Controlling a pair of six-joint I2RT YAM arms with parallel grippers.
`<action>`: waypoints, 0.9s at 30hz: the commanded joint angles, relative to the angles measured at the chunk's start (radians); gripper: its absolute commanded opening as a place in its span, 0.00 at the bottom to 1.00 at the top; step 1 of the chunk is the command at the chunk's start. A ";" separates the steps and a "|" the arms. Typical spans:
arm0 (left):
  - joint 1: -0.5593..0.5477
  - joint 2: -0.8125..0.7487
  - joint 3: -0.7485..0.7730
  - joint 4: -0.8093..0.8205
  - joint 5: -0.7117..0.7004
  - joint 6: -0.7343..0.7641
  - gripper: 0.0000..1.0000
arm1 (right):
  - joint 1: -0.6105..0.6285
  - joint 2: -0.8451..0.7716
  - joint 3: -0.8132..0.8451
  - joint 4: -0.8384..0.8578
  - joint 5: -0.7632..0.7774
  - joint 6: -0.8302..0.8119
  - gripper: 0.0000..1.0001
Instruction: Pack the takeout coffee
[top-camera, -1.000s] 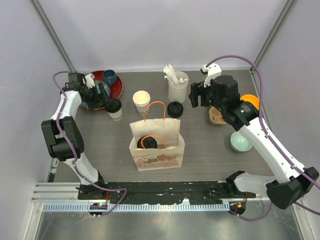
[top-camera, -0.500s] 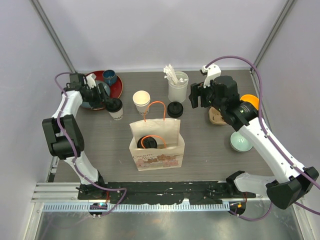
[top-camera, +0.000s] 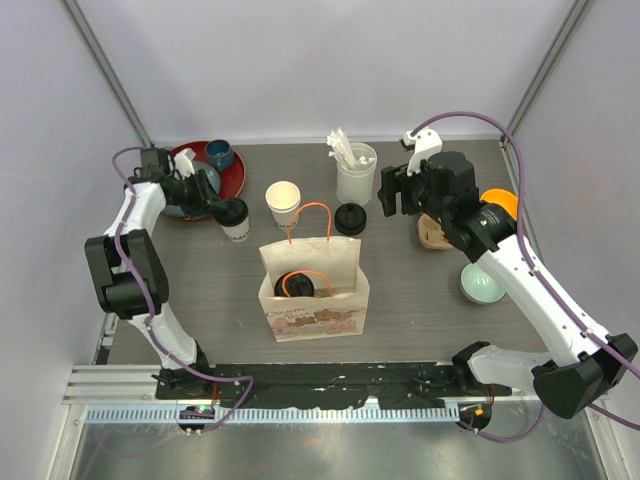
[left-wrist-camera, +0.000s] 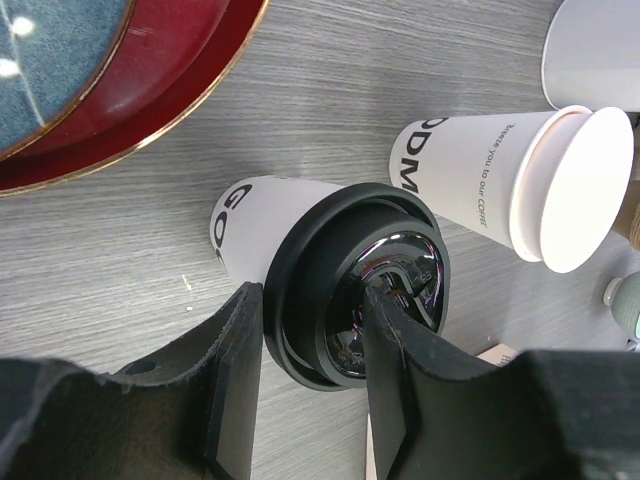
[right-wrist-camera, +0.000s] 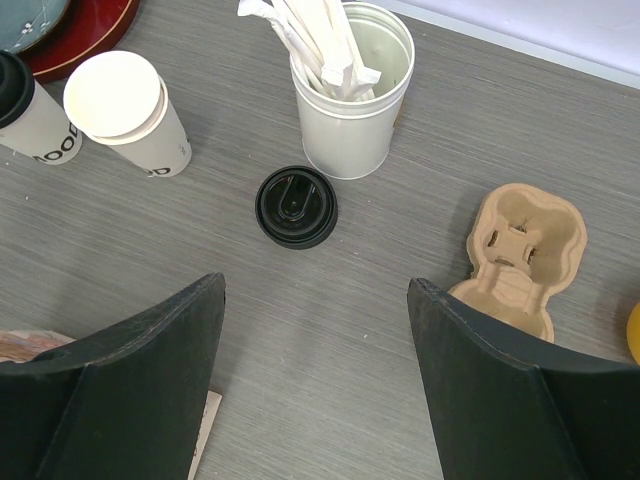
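Two takeout cups stood side by side at the back left of the grey bench (top-camera: 420, 300), both outside the printed paper bag (top-camera: 313, 290) that stood upright at mid-bench in front of them. The lidded cup (left-wrist-camera: 250, 222) was the nearer to a red tray (left-wrist-camera: 150, 90) and sat just off the tray's rim. The left jaws were set at its black lid (left-wrist-camera: 330, 290), partly apart. One finger (left-wrist-camera: 235, 380) lay against the lid's outer rim and the other (left-wrist-camera: 400, 400) lay across its glossy crown. Whether they actually pinched the lid could not be told. The open cup (top-camera: 283, 203) stood just beside the lidded one without touching it. Its loose lid (right-wrist-camera: 296, 207) lay flat on the bench to the right, just in front of a tin of white sticks (right-wrist-camera: 350, 95). The right jaws hung spread wide and empty above the bench, near the loose lid and a tan pulp carrier (right-wrist-camera: 520, 255). A pale green bowl (top-camera: 482, 285) sat further forward on the right side.
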 joint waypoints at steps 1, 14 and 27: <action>-0.005 -0.028 -0.032 -0.040 0.011 0.012 0.24 | -0.003 -0.026 0.010 0.011 0.009 0.003 0.79; -0.005 -0.088 -0.045 -0.064 0.069 0.001 0.00 | -0.003 -0.015 0.027 -0.002 -0.061 0.006 0.78; -0.005 -0.186 -0.061 -0.090 0.059 0.018 0.00 | -0.004 -0.017 0.045 -0.006 -0.094 0.006 0.78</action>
